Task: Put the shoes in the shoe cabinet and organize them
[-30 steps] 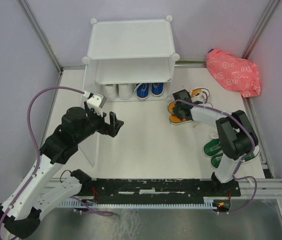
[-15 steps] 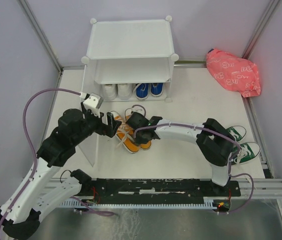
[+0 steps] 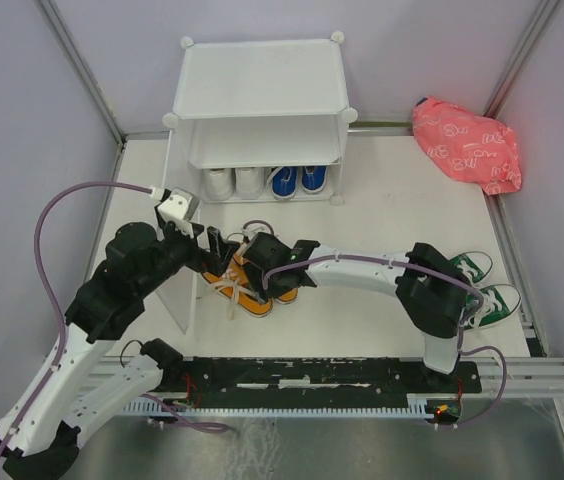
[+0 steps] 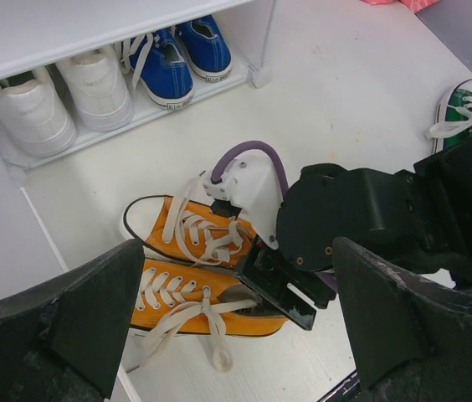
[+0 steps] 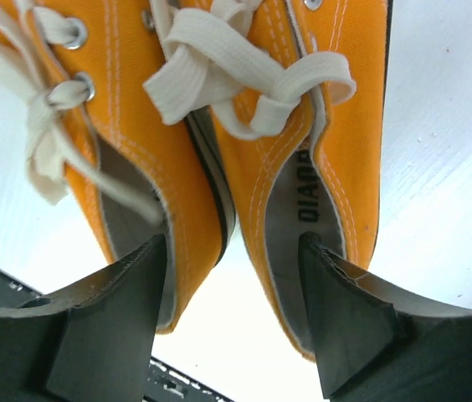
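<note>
The right gripper (image 5: 228,255), jaws apart, straddled the adjoining inner walls of the orange shoes (image 4: 192,241) on the table (image 3: 382,225) before the shoe cabinet (image 3: 262,90). The left gripper (image 4: 238,251) hovered open-jawed alongside. Next, I reckoned: pinch both, lift them inside.

Orange shoes (image 3: 247,285), white laces (image 4: 192,239). White translucent cabinet (image 3: 262,85) holds a white pair (image 3: 235,183) and a blue pair (image 3: 297,180). Green pair (image 3: 487,290), laces also white. Bag (image 3: 467,145): pink, pale pattern.

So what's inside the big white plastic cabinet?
A pair of white canvas sneakers and a blue pair sit side by side at the bottom. The cabinet's top panel hides anything deeper inside.
</note>
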You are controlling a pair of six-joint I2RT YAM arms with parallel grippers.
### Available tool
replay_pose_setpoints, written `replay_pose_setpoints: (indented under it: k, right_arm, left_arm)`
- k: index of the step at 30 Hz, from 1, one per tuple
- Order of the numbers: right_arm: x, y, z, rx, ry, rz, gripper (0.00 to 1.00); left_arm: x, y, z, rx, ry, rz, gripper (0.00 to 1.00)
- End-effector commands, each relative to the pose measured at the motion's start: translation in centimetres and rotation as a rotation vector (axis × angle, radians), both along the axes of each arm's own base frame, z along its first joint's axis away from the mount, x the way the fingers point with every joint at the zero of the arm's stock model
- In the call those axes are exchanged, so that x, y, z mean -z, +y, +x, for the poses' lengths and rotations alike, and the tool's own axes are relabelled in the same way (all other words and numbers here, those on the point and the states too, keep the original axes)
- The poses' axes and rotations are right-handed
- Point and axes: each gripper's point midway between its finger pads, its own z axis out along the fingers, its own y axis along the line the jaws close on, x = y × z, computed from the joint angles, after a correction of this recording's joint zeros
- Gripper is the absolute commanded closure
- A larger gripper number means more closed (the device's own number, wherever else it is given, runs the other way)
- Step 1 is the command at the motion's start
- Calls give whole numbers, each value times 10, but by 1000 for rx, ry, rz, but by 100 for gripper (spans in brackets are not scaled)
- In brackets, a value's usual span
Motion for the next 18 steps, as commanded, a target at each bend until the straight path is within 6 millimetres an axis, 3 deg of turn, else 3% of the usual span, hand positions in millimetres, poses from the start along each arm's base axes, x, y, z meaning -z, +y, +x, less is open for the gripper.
replay_pose_setpoints:
  k: [1,7,13,18]
  right_arm:
    - [-31,8,-3,16,-14,128,28]
    - [-18,22,-2,56,16,160,29]
    - [-5,35,8,94,5,162,30]
    - [15,34,18,134,-22,119,36]
  left_arm:
    - [-29,5,0,-8,-92,-16,1]
    - [-71,28,-3,-106,-192,-51,1]
    - [-113,35,-11,-110,-271,-85,1]
    - [-117,35,-13,-102,-283,-85,1]
